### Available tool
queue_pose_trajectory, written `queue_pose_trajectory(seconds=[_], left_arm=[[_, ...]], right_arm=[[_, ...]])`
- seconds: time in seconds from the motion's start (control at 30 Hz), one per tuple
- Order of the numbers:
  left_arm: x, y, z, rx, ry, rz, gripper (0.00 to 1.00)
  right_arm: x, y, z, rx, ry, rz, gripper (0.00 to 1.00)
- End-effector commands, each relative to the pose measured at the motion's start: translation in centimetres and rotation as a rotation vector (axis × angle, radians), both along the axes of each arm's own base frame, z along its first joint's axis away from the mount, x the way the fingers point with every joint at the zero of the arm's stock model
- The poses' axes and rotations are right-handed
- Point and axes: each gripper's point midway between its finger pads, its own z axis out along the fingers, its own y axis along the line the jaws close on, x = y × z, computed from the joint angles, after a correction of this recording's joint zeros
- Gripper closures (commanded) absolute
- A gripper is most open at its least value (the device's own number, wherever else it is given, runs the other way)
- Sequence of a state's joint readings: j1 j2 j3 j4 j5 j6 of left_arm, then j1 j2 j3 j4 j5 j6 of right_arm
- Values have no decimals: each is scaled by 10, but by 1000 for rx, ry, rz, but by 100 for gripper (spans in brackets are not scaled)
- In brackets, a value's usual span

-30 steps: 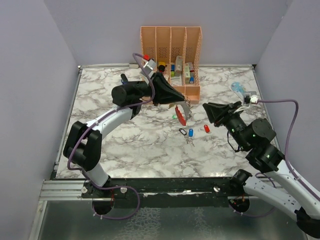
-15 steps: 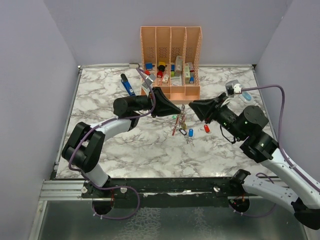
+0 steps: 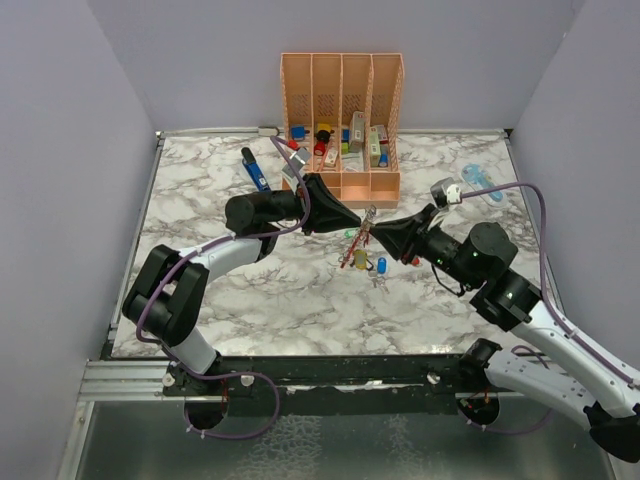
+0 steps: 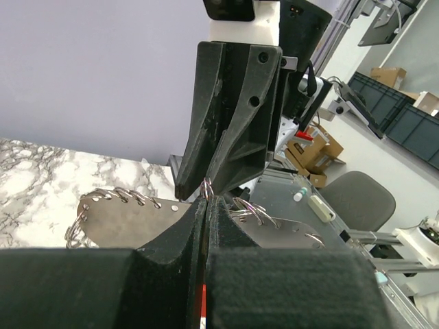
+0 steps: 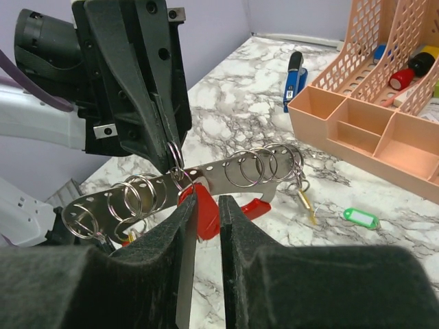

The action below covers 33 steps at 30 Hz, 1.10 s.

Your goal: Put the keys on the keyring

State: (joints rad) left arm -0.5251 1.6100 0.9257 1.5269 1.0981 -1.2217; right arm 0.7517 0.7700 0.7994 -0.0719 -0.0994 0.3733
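Note:
The keyring (image 3: 358, 245) is a grey metal plate (image 5: 226, 175) strung with several wire rings, with a red clip (image 5: 206, 212) under it. It hangs above mid-table. My left gripper (image 3: 362, 222) is shut on one ring at the plate's top edge (image 4: 206, 199). My right gripper (image 5: 204, 199) meets it from the right, its fingers a narrow gap apart at that ring; whether they press on it does not show. A brass key (image 5: 306, 203) dangles from an end ring. A green key (image 5: 361, 218), a blue key (image 3: 381, 265) and a red key (image 3: 415, 260) lie on the marble.
The peach slotted organizer (image 3: 343, 100) stands at the back with small coloured items in it. A long blue pen-like tool (image 3: 256, 172) lies to its left. A pale blue item (image 3: 477, 178) rests at the back right.
My right gripper has swung left to the keyring and narrowed its jaws at the ring by my left gripper's tips. My left gripper has lowered the keyring over the past second.

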Motion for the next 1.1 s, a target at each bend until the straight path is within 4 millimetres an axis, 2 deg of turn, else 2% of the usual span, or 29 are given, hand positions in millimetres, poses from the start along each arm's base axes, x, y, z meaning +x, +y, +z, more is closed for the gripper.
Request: queue_pose_trajectory(seconds=[0.0,0.23,0.5,0.8,0.93,1.07], left_arm=[[-28,15,42,-164,-278,-7,100],[-27,15,41,-161,-282,-8,100],[-27,15,41,-156,-283,-13,100],[-30,16,44,-157,-283,-21,100],[-30,16,46,-159,-281,-22,100],[-30,16,46,-160,-278,-22,100]], right_arm=[[-2,7,15,59,-45,31,81],[-3,6,19,66,-53,34,80],[-12,1,23,84,-71,50,76],[-8,12,20,63,-74,79,78],[-7,12,21,62,-79,76,83],[-7,10,22,63,-81,66,94]])
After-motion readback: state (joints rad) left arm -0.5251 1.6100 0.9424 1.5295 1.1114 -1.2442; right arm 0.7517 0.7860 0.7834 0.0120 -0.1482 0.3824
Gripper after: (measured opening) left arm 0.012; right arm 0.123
